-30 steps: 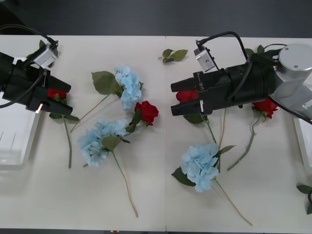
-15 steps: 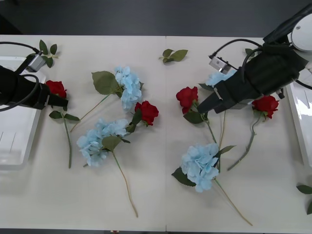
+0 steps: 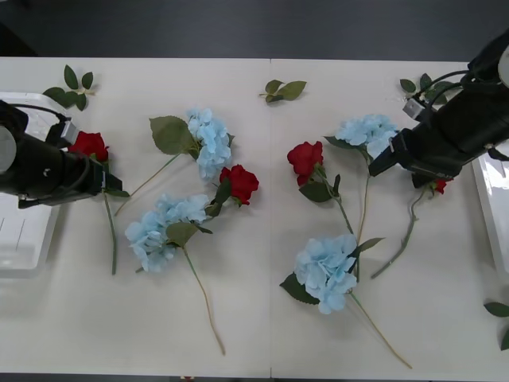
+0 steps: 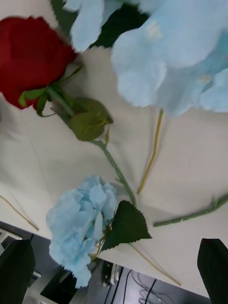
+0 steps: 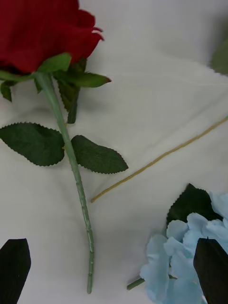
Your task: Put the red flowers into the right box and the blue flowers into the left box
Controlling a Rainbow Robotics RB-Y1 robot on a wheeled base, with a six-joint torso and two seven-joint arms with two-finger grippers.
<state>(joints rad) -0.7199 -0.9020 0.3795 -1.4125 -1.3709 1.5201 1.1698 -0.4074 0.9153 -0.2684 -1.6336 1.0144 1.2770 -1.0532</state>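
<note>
both arms are matte black and bulky. the left arm [image 3: 40, 167] carries a small grey box with a thin black cable looped over it. the right arm [image 3: 457, 131] has a similar silver-grey block, black cables, and a pale grey joint at the picture's edge.

red flowers [image 3: 239, 182], blue flowers [image 3: 210, 140], strewn flat

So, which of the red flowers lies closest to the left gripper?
The red flower at the table's left edge, beside the left box. The left gripper hovers right over its stem, while the other roses lie farther to the right.
</note>
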